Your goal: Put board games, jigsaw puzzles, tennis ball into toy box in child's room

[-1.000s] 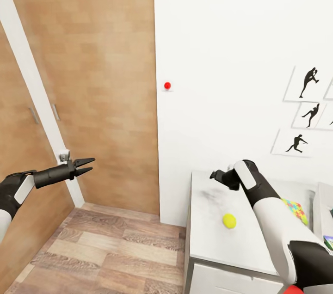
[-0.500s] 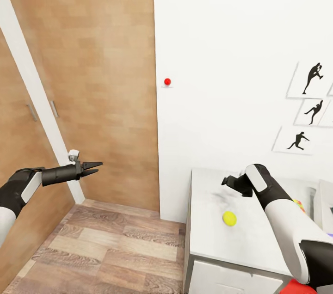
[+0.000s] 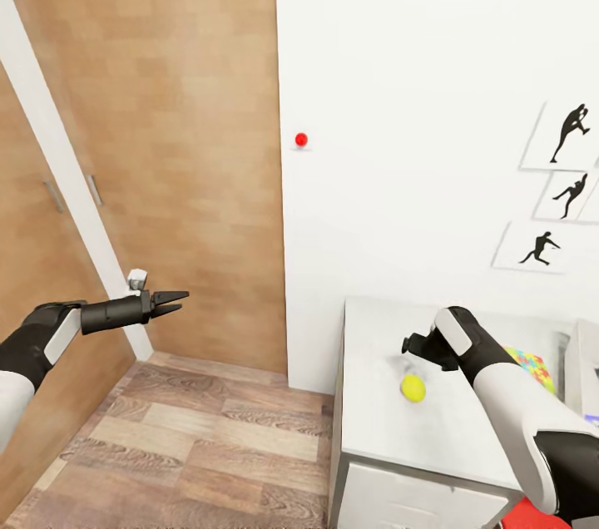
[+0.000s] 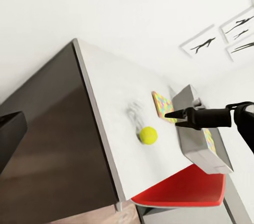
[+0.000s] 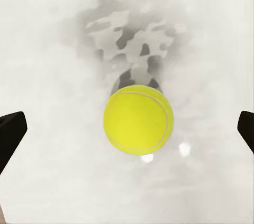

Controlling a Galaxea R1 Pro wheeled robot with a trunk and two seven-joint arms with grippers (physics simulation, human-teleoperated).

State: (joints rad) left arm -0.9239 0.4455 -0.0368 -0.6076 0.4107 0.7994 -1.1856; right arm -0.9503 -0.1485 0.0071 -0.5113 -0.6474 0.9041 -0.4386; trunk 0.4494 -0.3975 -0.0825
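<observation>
The right gripper (image 3: 409,343) hovers over the table (image 3: 449,429) with its jaws spread wide and nothing between them; in the right wrist view the two dark fingertips (image 5: 10,134) stand far apart at either side of the tennis ball (image 5: 138,120), which lies on the pale grey-white top between them, not touched by either. In the head view the tennis ball (image 3: 413,388) sits just below that gripper, near the table's front corner. Beyond the ball, toward the wall, a jigsaw puzzle (image 3: 532,368) of many colours lies flat on the table, partly behind the right arm. The left gripper (image 3: 177,300) hangs well away from the table, over the wood floor (image 3: 200,446) by the wooden door (image 3: 166,138), its thin jaws wide open and empty. No writing can be read on anything.
</observation>
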